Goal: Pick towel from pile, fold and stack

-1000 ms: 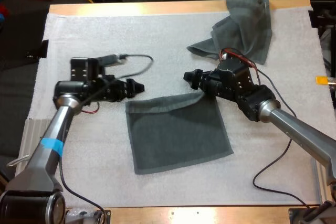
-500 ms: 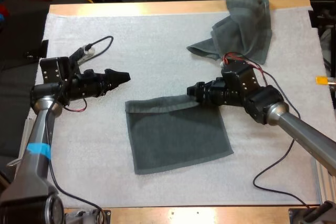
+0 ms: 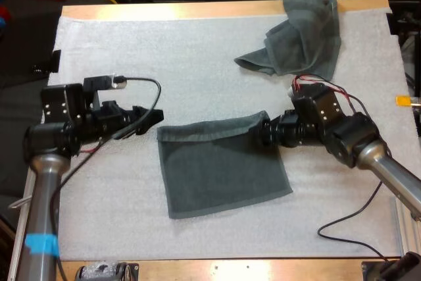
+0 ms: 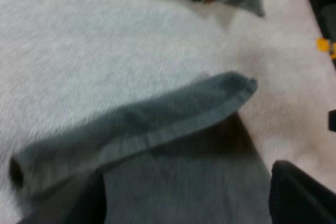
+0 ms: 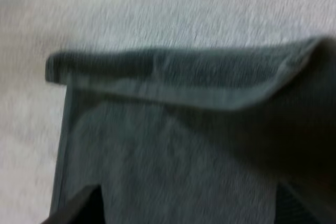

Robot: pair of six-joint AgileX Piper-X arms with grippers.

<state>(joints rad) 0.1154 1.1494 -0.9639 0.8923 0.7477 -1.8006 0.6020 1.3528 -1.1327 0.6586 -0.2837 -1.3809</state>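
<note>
Since half a second back: left gripper [image 3: 150, 116] higher and closer in on the far left corner of the flat towel [image 3: 223, 169]. Right gripper [image 3: 264, 131] drawn back to the right, with the far hem still rolled up into a raised strip.

Nearest, spread on the white mat [image 3: 118, 189]: the flat towel, its near edge lying down and fairly square.

Next out, along its far edge: left gripper high above the table, near the left corner only as seen from above, and not touching it, fingers [image 4: 299, 195] apart and clear of the cloth. Right gripper at the right corner, fingers [image 5: 79, 208] apart too, hovering well above the rolled hem rather than pinching it.

Farthest, at the mat's far right: the crumpled towel [image 3: 302, 31], well apart from both grippers.

Looks like the fold step, at the lining-up stage. Calls next for moving both open grippers toward the near side, leaving the far edge as it lies.
</note>
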